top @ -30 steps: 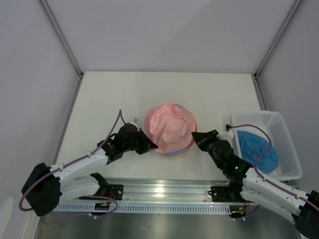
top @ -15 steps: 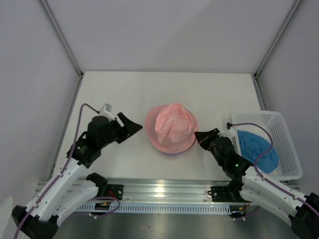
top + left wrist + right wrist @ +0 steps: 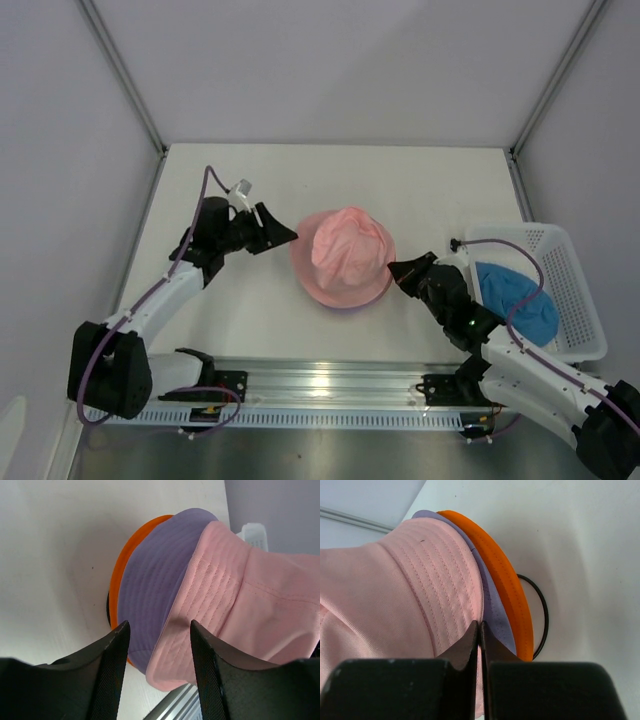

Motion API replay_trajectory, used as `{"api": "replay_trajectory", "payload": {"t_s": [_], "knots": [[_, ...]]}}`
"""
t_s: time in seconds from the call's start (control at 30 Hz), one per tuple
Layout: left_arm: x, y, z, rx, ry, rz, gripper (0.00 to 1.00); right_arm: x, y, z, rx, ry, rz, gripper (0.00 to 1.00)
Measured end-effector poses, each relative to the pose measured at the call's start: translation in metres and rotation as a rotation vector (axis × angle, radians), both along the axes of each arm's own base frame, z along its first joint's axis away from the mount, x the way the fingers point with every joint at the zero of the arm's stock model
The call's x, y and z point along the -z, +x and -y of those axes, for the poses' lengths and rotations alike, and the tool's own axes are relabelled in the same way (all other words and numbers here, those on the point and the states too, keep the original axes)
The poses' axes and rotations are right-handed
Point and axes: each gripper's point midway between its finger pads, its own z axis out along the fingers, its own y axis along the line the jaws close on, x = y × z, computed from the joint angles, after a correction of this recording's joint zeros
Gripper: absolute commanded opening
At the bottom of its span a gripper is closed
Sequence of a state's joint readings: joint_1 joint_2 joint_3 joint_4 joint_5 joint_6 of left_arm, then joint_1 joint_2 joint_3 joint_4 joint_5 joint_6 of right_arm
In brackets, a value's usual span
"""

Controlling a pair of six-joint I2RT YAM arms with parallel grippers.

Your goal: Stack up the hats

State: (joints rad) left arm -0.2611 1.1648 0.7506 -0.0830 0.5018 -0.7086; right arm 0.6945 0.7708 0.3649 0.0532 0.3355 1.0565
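Overhead, only the pink fabric bucket hat (image 3: 343, 258) is evident at the centre of the white table (image 3: 250, 180), with a thin purple edge at its near brim. The wrist views disclose that it tops a pile, over a pale purple fabric bucket hat (image 3: 160, 575) and an orange fabric bucket hat (image 3: 127, 565), all seated on a black wire stand (image 3: 541, 605). The blue fabric bucket hat (image 3: 515, 298) lies crumpled in the white slotted plastic basket (image 3: 575, 270) at the right, apart from the pile. The left gripper (image 3: 280, 233) points at the pile from the left, fingertips at its brim, jaws partly parted and empty. The right gripper (image 3: 398, 271) sits at the pile's right brim, fingers pressed together tip to tip, no fabric discernible between them.
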Motion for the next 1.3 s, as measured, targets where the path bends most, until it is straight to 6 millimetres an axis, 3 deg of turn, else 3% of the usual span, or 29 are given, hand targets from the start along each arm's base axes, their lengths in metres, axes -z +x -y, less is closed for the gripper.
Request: {"api": "replay_trajectory", "payload": {"t_s": [0.13,0.2,0.3,0.4,0.57,0.73,0.87,1.07,1.3], "knots": [[-0.001,0.007,0.013,0.074,-0.046,0.047,0.56,0.0,0.001,-0.003,-0.008,-0.003,-0.009,0.0],[-0.007,0.009,0.018,0.102,-0.071,0.08,0.52,-0.001,0.001,-0.003,-0.009,-0.003,-0.01,0.0],[-0.013,0.012,0.026,0.144,-0.111,0.115,0.33,-0.001,0.001,-0.003,-0.009,-0.005,-0.012,0.0],[-0.012,0.015,0.029,0.159,-0.136,0.107,0.02,0.0,0.001,-0.002,-0.007,-0.01,-0.019,0.0],[0.005,0.017,0.03,0.136,-0.139,0.03,0.01,-0.002,0.002,-0.001,-0.002,-0.011,-0.02,0.0],[0.042,0.019,0.023,0.044,-0.103,-0.145,0.01,-0.001,0.005,0.001,0.009,-0.008,-0.025,0.0],[0.066,0.014,0.03,0.026,-0.065,-0.245,0.01,0.001,0.008,-0.001,0.005,0.004,-0.039,0.0],[0.07,0.014,0.042,0.012,0.02,-0.269,0.01,0.009,0.014,-0.005,-0.011,0.003,-0.072,0.0],[0.074,0.014,0.039,-0.012,0.058,-0.261,0.01,0.011,0.013,-0.006,-0.024,0.007,-0.084,0.0]]}}
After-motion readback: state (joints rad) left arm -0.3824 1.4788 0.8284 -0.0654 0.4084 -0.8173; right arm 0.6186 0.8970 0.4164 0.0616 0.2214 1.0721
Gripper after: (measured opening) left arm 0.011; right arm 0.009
